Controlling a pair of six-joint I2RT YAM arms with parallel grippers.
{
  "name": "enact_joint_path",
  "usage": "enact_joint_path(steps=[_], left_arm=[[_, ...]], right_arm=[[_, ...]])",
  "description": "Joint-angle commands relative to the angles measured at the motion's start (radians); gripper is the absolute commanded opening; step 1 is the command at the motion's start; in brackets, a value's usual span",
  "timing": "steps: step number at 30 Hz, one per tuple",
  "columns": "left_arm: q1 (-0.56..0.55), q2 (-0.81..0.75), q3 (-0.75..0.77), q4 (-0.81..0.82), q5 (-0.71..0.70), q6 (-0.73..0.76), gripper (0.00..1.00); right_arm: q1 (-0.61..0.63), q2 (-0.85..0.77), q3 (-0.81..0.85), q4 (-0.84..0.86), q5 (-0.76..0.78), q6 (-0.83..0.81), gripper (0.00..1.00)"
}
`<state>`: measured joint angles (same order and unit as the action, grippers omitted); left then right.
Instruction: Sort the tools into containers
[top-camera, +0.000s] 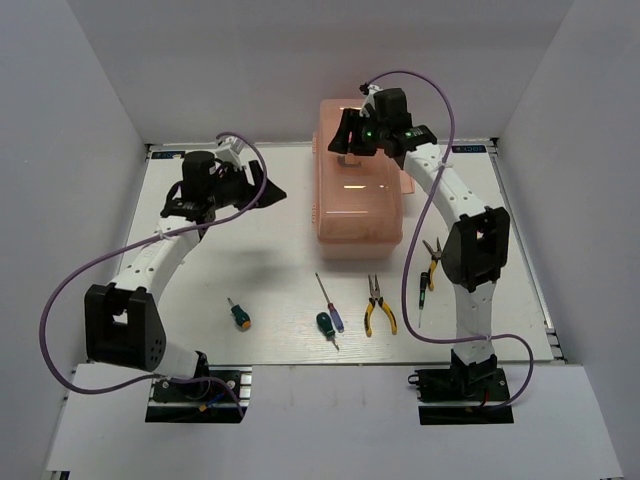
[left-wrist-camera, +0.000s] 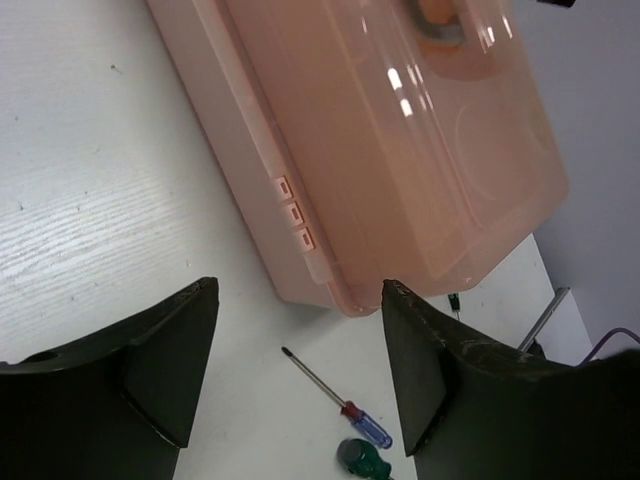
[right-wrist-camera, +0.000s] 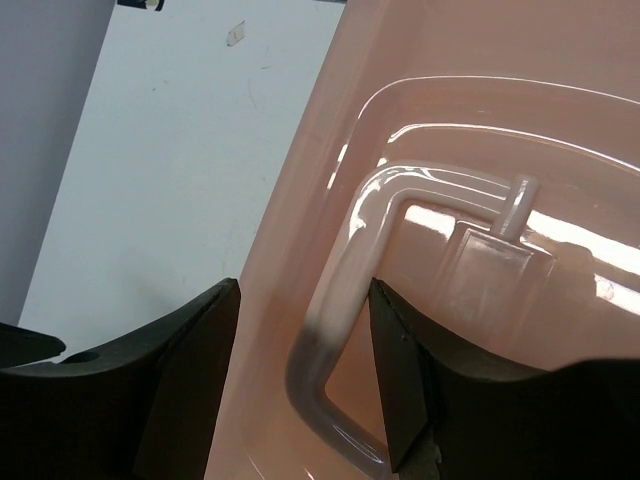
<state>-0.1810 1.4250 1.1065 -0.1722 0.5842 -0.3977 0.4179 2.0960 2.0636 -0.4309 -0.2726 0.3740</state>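
The closed toolbox (top-camera: 360, 175) sits under our right gripper (right-wrist-camera: 302, 290). Its lid handle (right-wrist-camera: 335, 310) runs between the fingers, which stand apart. Our left gripper (left-wrist-camera: 300, 290) is spread too, with the box's corner just beyond its fingertips. A purple-handled screwdriver (left-wrist-camera: 345, 405) and a green-handled screwdriver (left-wrist-camera: 365, 462) lie on the table (left-wrist-camera: 90, 200) between them.

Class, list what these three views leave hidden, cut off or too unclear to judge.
Toolbox compartments: all views, closed cloudy lid hides them.
Dark screwdriver tip: top view, too small.
Green screwdriver: left wrist view, bottom edge cuts it.
Whether the right hand touches the lid handle: right wrist view, depth unclear.
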Motion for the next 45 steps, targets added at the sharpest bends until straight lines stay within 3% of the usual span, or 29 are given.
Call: enact_joint_path(steps=[1,10,16,26,45], left_arm=[[-0.009,0.008,0.052,0.054,0.034,-0.006,0.77],[-0.028,0.026,0.090,0.122,0.043,-0.016,0.77],[-0.037,0.026,0.099,0.188,0.062,-0.016,0.78],[-0.037,0.077,0.128,0.258,0.108,-0.035,0.78],[-0.109,0.282,0.299,0.323,0.140,-0.076,0.75]], right_arm=[[0.032,-0.028,-0.029,-0.046,0.081,-0.011,0.61],[0.076,-0.011,0.015,-0.182,0.216,0.048,0.59],[0.081,-0.005,-0.013,-0.181,0.100,0.130,0.59],[0.067,-0.013,0.013,-0.034,-0.114,0.180,0.55],[0.050,-0.067,0.004,0.009,-0.166,0.203,0.52]])
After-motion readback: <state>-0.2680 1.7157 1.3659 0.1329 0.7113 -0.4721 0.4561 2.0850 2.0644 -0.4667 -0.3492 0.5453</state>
